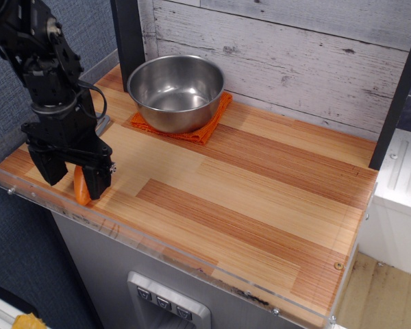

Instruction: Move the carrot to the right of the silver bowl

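Note:
The orange carrot (80,188) lies near the front left corner of the wooden counter; only a sliver of it shows between the black fingers. My gripper (74,175) is down over it, open, with one finger on each side of the carrot. I cannot tell if the fingers touch it. The silver bowl (177,92) stands upright at the back left on an orange cloth (209,126), well behind and to the right of the gripper.
A grey spatula blade (103,124) peeks out behind the arm; its green handle is hidden. A clear plastic rim (157,247) runs along the counter's front and left edges. A dark post (129,41) stands behind the bowl. Bare wood (274,178) lies right of the bowl.

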### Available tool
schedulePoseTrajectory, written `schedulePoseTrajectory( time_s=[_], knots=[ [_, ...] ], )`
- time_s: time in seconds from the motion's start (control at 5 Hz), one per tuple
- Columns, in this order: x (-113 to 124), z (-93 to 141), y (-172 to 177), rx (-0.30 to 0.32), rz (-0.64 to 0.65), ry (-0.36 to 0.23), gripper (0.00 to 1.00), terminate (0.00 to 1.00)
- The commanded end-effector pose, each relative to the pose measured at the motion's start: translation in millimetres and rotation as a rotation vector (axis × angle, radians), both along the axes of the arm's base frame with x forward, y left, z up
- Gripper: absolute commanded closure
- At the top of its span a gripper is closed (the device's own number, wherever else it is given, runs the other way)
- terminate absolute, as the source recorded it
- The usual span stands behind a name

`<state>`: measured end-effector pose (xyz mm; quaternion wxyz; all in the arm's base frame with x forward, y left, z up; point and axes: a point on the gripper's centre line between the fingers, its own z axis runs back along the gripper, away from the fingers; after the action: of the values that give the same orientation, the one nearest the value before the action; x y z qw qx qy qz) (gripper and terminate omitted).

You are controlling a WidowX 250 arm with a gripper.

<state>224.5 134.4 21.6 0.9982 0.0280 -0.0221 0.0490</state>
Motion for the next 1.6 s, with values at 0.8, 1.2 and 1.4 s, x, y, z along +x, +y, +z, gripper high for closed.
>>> schedulePoseTrajectory(
  time_s=[0.8, 1.2, 1.4],
  knots=[
    [2.2, -4.8, 6.4, -0.005, 0.044, 0.0, 1.0, 0.0],
    [8.8, 66.1, -32.0, -0.058, 0.075, -0.032, 1.0, 0.0],
    [21.4, 89.4, -61.7, -0.043, 0.046, -0.077, 1.0, 0.0]
  ],
)
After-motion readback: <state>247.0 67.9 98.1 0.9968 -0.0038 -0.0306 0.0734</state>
